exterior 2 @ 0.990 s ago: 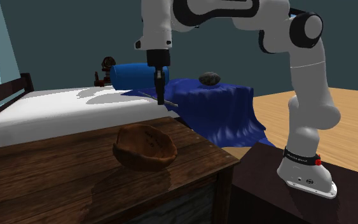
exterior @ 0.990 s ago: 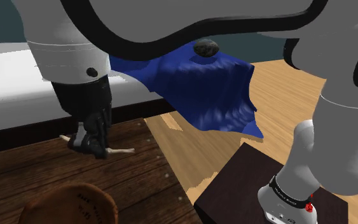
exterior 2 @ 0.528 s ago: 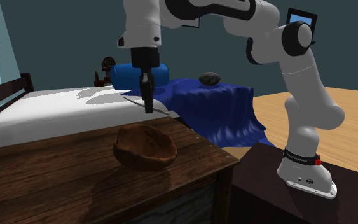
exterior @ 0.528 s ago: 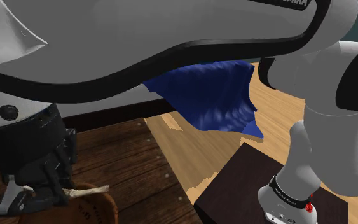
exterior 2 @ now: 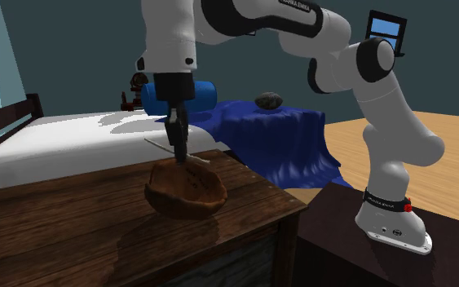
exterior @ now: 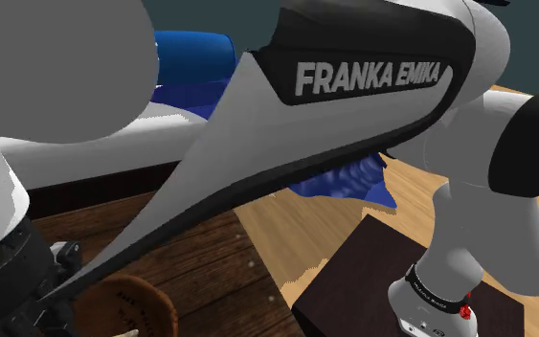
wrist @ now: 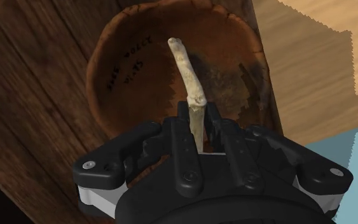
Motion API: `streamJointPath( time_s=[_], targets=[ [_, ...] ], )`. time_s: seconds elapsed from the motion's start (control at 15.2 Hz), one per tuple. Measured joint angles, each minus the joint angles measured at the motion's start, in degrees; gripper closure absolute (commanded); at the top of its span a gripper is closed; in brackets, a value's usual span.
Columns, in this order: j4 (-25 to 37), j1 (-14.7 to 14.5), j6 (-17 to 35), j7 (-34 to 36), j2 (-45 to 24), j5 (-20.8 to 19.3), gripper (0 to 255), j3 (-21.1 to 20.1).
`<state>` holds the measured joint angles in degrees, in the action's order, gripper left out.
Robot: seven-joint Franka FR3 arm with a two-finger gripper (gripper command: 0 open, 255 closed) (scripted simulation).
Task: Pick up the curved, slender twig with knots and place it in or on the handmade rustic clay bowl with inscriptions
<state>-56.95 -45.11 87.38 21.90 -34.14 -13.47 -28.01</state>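
The pale, knotted twig (wrist: 188, 71) is clasped between my black gripper's (wrist: 197, 122) fingers and sticks out over the brown clay bowl (wrist: 133, 57), which has letters scratched inside. In the second exterior view the gripper (exterior 2: 178, 152) hangs just above the bowl (exterior 2: 187, 194), pointing down. The twig (exterior 2: 157, 147) lies slanted across it, one end near the bowl's rim. The bowl (exterior: 143, 304) stands on the dark wooden table (exterior 2: 81, 232). In the shoulder view only the twig's tip shows, at the bottom edge by the bowl.
Behind the table is a bed with a white sheet (exterior 2: 64, 134), a blue blanket (exterior 2: 289, 139) hanging off it, a dark stone (exterior 2: 268, 101) and a blue roll (exterior 2: 158, 91). The arm's dark stand (exterior 2: 431, 261) sits on a wooden floor at the second exterior view's right.
The gripper, still shut on the twig, has moved to the second exterior view's left and downward, from beside the bed to just above the bowl.
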Motion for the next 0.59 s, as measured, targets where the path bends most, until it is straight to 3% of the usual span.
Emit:
streamJointPath(
  time_s=[0.59],
  targets=[
    [-9.3, 2.0, 7.3, 0.4, 1.8, 0.6, 255, -0.2]
  ],
)
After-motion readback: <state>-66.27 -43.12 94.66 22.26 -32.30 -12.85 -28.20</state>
